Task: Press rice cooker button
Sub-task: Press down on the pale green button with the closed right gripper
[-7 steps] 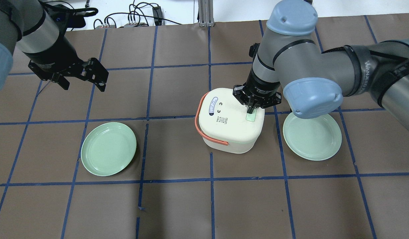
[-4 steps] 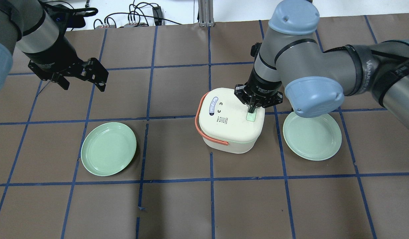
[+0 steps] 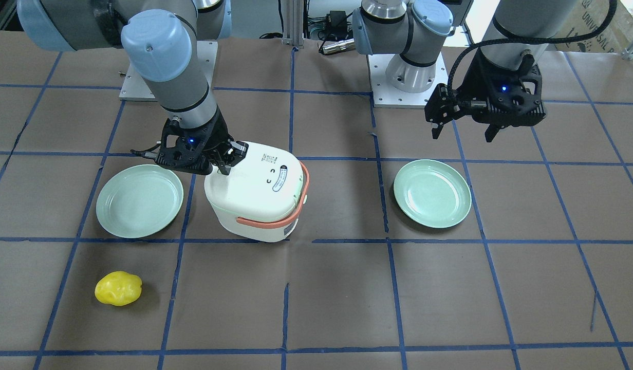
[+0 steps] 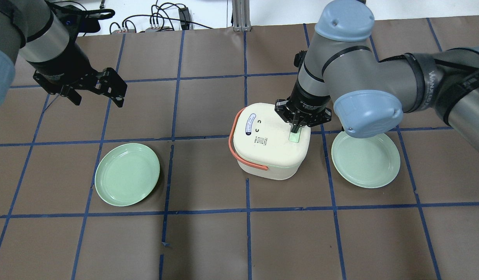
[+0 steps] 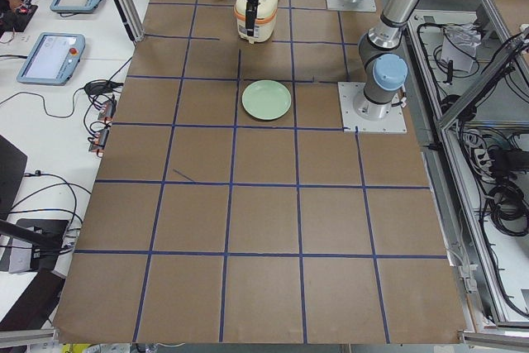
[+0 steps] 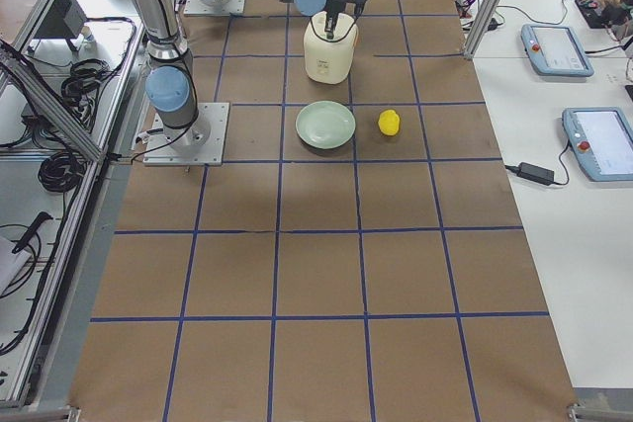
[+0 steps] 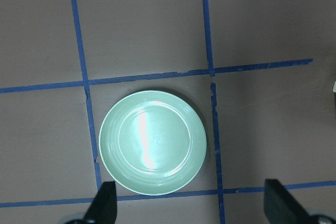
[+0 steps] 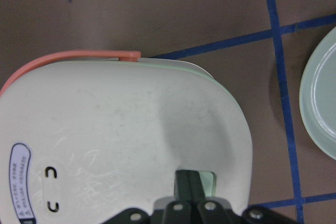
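Right gripper jaws closed, tip on rice cooker button; left gripper jaws wide; lid label unreadable.

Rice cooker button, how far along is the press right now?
Done: the right gripper, fingers shut, is lined up over the green button on the rice cooker. In hand: its tips sit at the button's edge; whether they push it down cannot be told. Left: finishing the press and lifting off. The left gripper hangs open, away from it.
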